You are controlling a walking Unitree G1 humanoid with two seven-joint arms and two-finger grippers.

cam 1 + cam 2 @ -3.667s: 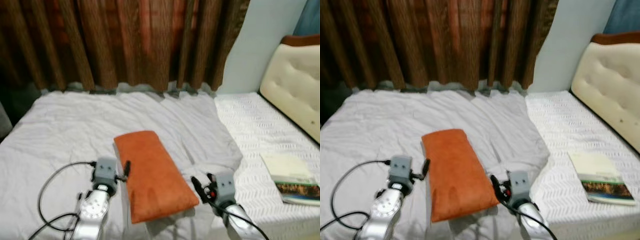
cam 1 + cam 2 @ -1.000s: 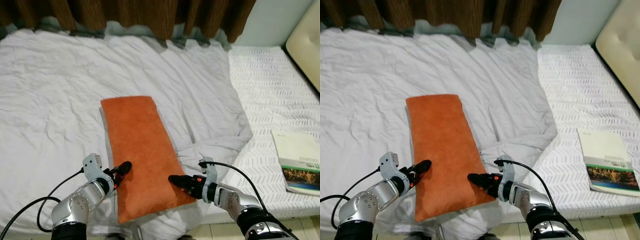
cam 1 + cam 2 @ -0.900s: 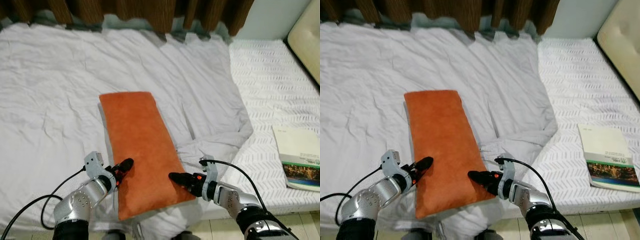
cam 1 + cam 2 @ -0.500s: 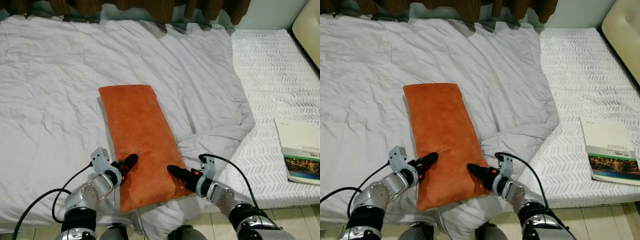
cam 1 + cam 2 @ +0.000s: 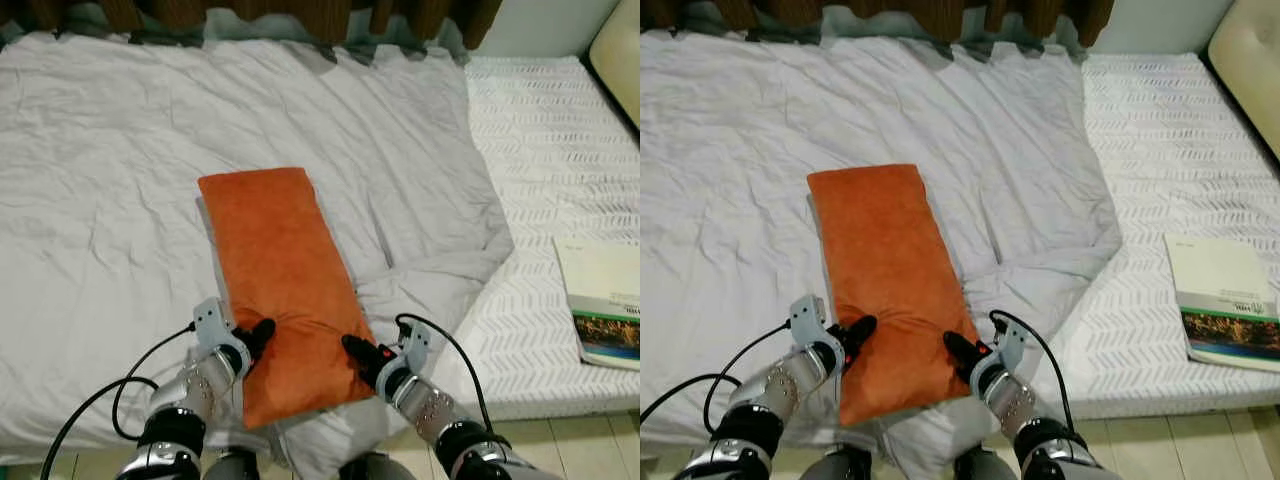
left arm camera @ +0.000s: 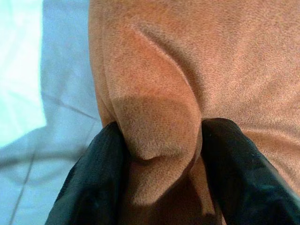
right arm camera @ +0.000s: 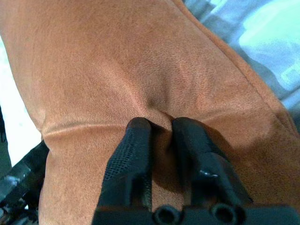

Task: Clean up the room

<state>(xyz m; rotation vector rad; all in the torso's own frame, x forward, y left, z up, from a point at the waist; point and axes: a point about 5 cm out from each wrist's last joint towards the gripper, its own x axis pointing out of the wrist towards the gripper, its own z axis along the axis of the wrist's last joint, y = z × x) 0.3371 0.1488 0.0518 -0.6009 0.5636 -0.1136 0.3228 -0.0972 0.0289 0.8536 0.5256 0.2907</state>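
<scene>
Evidently both grippers pinch the orange pillow at its near end on the bed: left gripper and right gripper each have jaws closed on a fold (opposite edges), likely to lift it level.

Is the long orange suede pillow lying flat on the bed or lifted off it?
Lying flat: the orange pillow rests along the white sheet, pinched at its near end by both grippers.

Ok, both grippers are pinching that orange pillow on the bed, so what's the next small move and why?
Probably lift both arms together. The left gripper and right gripper each pinch a fold near the orange pillow's near end, on opposite edges, while it still lies flat on the white duvet.
</scene>
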